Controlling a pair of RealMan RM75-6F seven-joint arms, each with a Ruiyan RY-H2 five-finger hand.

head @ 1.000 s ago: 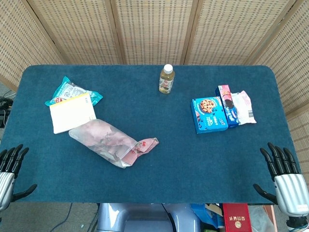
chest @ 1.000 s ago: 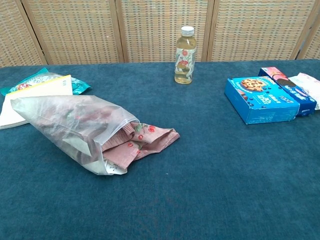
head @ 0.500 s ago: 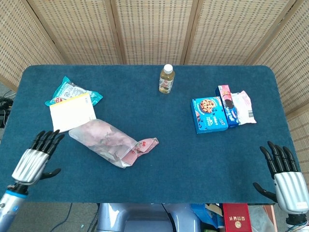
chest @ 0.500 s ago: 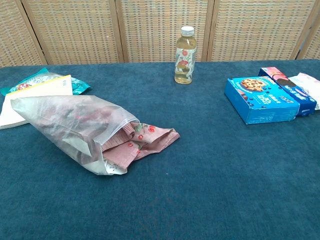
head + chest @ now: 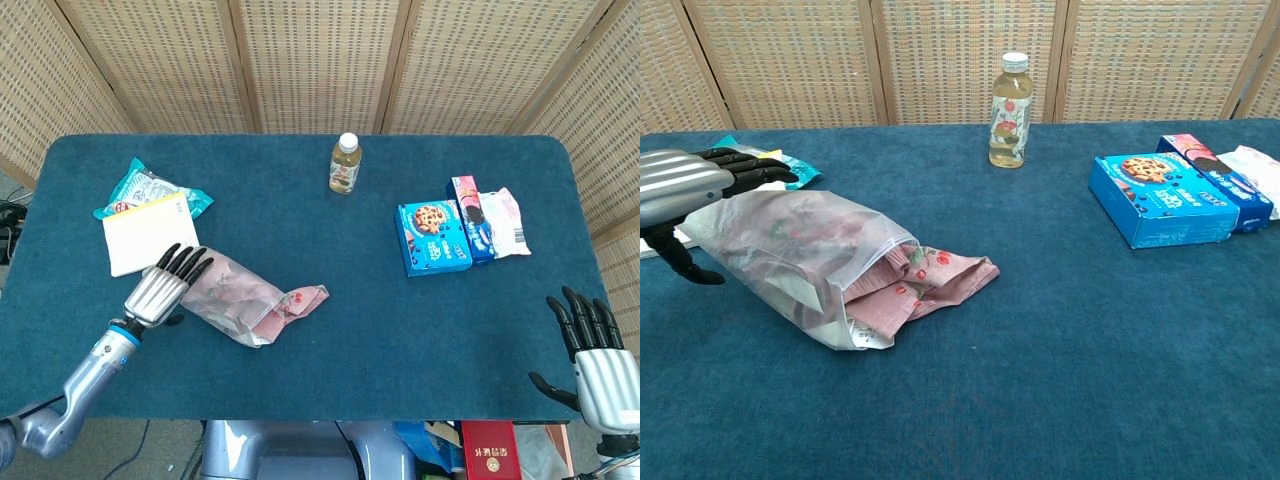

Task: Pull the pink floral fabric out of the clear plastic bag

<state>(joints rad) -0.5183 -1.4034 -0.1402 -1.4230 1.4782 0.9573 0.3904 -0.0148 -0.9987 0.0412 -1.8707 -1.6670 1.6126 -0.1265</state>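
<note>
A clear plastic bag lies on its side left of the table's middle, its mouth facing right. Pink floral fabric fills it and sticks out of the mouth. My left hand hovers with fingers spread over the bag's closed left end, holding nothing; whether it touches the bag I cannot tell. At the table's near right corner, off the edge, my right hand is held open with its fingers up, and the chest view does not show it.
A white booklet and a teal snack packet lie just behind the bag. A drink bottle stands at the back centre. A blue cookie box, a pink-blue box and a white packet sit at right.
My left hand has swept in from the near left edge to the bag's closed end and now shows in the chest view. The right hand has sunk slightly. Bag and fabric lie unmoved.
</note>
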